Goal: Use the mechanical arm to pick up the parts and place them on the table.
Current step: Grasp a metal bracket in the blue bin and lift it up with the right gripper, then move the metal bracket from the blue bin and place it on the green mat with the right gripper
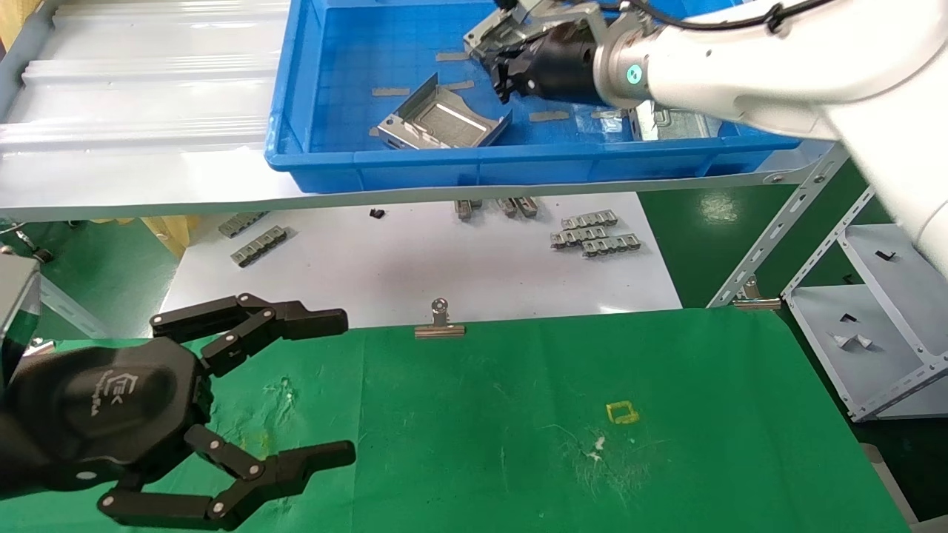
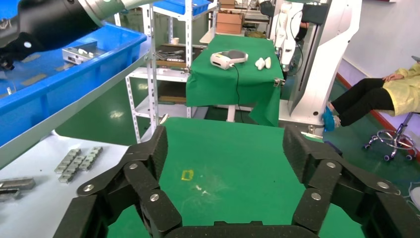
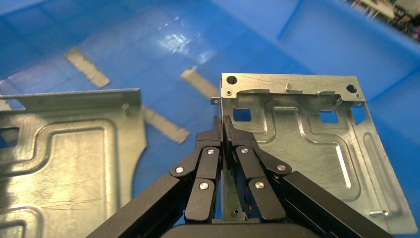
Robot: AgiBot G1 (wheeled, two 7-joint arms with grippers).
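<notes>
Fingers of my right gripper (image 3: 224, 130) are pinching one part's (image 3: 317, 148) side wall, lifting it from the blue bin (image 1: 311, 89); my left gripper (image 1: 281, 392) is hovering open-fingered above the table (image 1: 518, 414).

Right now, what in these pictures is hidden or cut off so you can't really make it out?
- Held part: in the right wrist view, the right tool, shut on its side wall, hides that wall's lower stretch.
- Third part: in the head view, mostly behind the right arm.
- Second part: cut off by the right wrist view's edge.
- Bin: its far end leaves the head view.
</notes>
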